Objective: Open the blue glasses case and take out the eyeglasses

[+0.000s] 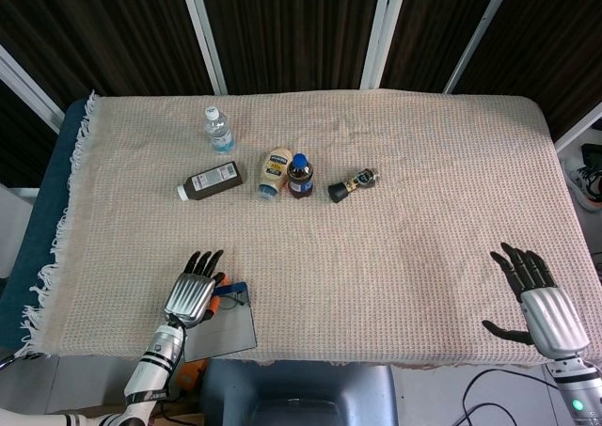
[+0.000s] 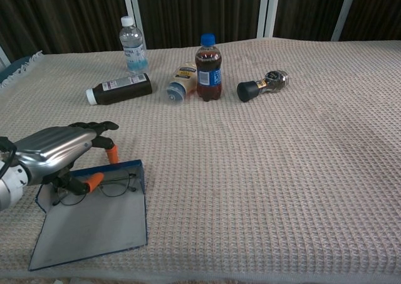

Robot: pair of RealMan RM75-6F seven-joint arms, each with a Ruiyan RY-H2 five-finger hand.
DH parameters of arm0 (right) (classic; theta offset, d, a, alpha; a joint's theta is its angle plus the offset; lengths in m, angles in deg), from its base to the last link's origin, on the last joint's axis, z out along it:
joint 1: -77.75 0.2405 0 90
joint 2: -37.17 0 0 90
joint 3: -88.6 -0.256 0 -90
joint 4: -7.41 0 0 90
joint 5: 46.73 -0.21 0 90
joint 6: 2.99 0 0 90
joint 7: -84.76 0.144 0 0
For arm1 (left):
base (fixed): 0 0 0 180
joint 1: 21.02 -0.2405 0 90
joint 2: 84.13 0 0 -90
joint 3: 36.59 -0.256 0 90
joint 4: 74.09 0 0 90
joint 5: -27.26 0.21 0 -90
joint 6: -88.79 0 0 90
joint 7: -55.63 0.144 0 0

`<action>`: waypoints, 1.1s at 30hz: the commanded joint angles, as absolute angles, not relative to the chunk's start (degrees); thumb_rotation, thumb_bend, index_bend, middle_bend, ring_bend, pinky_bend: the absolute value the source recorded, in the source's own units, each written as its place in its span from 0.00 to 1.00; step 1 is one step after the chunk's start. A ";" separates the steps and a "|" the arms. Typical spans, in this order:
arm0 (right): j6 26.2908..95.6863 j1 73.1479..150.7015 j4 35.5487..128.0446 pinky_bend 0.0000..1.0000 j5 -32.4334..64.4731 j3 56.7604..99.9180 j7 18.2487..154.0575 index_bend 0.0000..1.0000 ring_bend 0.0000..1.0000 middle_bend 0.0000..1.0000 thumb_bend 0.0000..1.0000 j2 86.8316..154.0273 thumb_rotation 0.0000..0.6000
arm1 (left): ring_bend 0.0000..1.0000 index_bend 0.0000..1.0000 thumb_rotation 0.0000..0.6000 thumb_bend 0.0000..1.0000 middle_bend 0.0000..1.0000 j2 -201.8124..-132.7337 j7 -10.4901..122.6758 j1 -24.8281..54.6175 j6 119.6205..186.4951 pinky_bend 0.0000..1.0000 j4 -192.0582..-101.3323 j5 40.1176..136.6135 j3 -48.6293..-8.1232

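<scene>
The blue glasses case [image 2: 94, 227] lies open near the table's front left edge, its grey lid flat toward me; the head view shows this case [image 1: 233, 327] too. Thin-framed eyeglasses [image 2: 116, 185] rest in the case's far half. My left hand [image 2: 53, 149] hovers over the left part of the case, fingers spread. Its orange-tipped thumb sits right beside the eyeglasses' left lens, and I cannot tell if it touches. In the head view the left hand [image 1: 191, 294] covers most of the eyeglasses [image 1: 237, 299]. My right hand [image 1: 541, 304] stays at the front right edge, fingers spread, holding nothing.
At mid-table stand a water bottle [image 1: 218, 130] and a dark soda bottle [image 1: 300, 176]. Lying on their sides are a brown bottle [image 1: 210, 181], a mayonnaise bottle [image 1: 274, 170] and a small grinder [image 1: 353, 184]. A beige woven cloth [image 1: 423, 219] covers the table.
</scene>
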State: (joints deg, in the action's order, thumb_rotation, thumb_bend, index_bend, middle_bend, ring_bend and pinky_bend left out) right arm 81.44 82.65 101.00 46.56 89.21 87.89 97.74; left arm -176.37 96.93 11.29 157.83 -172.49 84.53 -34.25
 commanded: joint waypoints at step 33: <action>81.63 82.55 101.02 0.00 46.63 89.25 87.84 0.00 0.00 0.00 0.19 97.75 1.00 | 0.00 0.47 1.00 0.46 0.00 -179.31 87.40 10.41 159.90 0.00 -165.09 91.03 -30.99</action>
